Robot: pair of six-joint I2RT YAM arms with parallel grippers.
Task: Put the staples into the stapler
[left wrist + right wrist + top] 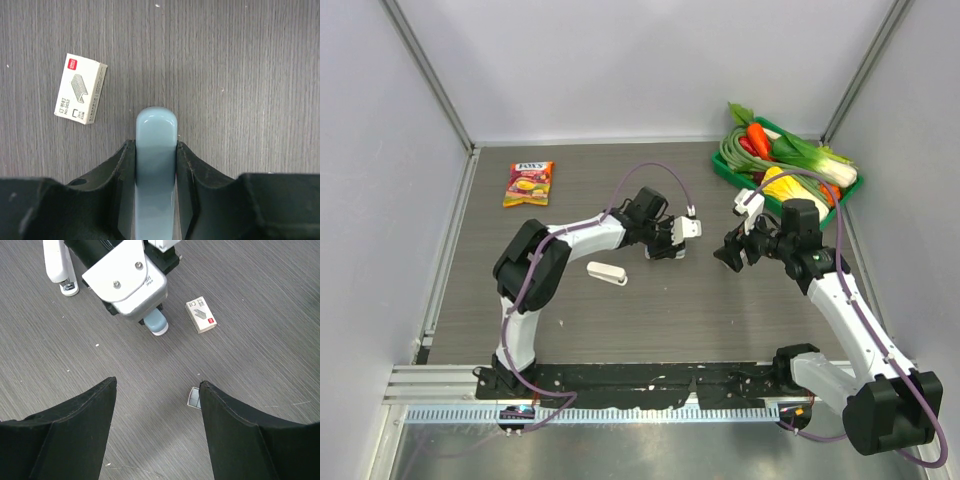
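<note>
You see left gripper clamped on blue stapler | right gripper jaws apart, empty | staples box near stapler tip, not touching.

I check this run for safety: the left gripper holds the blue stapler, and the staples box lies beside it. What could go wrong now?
The left gripper clamps the light blue stapler by its sides, so it may not open for loading. The staples box lies flat and small on the table; the open right gripper may push it instead of lifting it.
</note>
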